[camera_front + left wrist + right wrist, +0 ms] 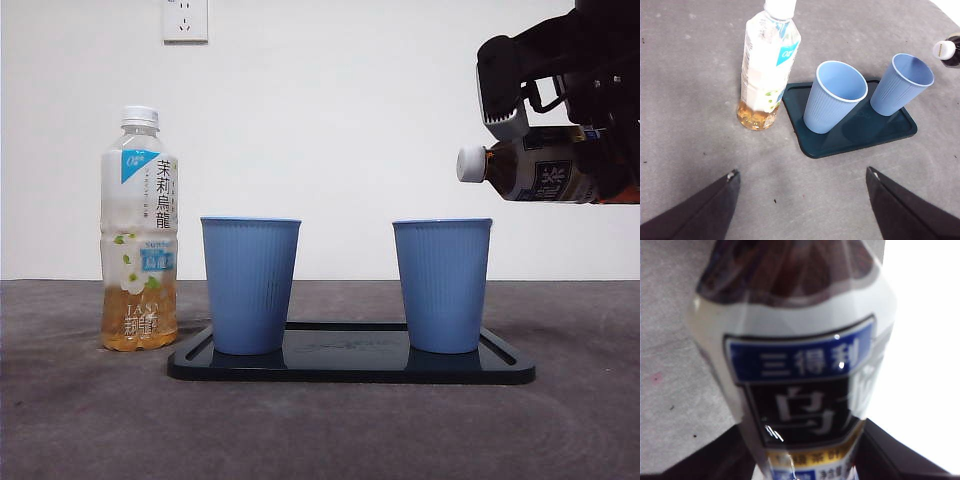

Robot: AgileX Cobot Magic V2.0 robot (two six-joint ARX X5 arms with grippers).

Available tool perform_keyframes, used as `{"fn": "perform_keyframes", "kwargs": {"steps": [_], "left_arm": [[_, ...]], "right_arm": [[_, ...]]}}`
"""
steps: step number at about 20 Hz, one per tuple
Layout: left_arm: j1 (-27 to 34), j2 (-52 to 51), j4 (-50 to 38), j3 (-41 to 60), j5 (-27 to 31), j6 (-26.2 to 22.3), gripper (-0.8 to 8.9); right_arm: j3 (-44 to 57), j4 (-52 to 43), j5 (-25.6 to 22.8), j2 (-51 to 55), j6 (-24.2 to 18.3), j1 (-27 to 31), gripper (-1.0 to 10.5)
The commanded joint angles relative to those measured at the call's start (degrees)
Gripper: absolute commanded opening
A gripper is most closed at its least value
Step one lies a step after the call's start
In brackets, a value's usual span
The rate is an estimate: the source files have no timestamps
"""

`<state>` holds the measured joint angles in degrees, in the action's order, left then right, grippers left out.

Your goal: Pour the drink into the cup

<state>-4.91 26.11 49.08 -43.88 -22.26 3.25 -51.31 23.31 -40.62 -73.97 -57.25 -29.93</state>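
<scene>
A dark tea bottle [540,172] with a white cap hangs tipped on its side, its capped mouth just above the rim of the right blue cup [442,285]. My right gripper [605,160] is shut on it; in the right wrist view the bottle [800,365] fills the frame between the jaws of the right gripper [800,460]. A second blue cup [250,285] stands to the left on the same black tray [350,365]. My left gripper [802,200] hovers open over the table, short of the tray [860,135] and both cups [835,97] [902,85].
A clear bottle of pale jasmine tea [140,240], about a quarter full and capped, stands upright on the grey table left of the tray, also in the left wrist view [767,65]. A wall socket [185,20] sits on the white wall behind.
</scene>
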Motion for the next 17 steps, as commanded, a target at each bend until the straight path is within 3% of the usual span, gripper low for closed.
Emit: {"fn": "perform_keyframes", "kwargs": {"steps": [1,3,6,10,15,17], "left_arm": [[-0.11,0.02,-0.68,-1.18,-0.04,-0.92,4.06],[-0.11,0.02,-0.68,-1.18,-0.04,-0.92,4.06],[-0.11,0.02,-0.68,-1.18,-0.04,-0.92,4.06],[-0.11,0.02,-0.68,-1.18,-0.04,-0.92,4.06],[-0.11,0.02,-0.7,-1.18,-0.04,-0.94,4.06],[-0.11,0.02,-0.74,-1.18,-0.04,-0.94,4.06]], "right_arm": [[-1.99,-2.21,-1.4,-0.17,-0.42,-0.37,1.9],[-2.01,-2.36,-0.87,-0.15,0.79,-0.37,1.9],[-2.12,-2.29,1.07,0.35,8.63,-0.22,1.9],[-2.32,-2.67,9.49,4.09,24.06,0.96,1.9],[-2.29,-4.28,22.36,10.14,47.65,5.29,1.9],[-2.08,-6.16,25.97,10.84,52.3,6.95,1.9]]}}
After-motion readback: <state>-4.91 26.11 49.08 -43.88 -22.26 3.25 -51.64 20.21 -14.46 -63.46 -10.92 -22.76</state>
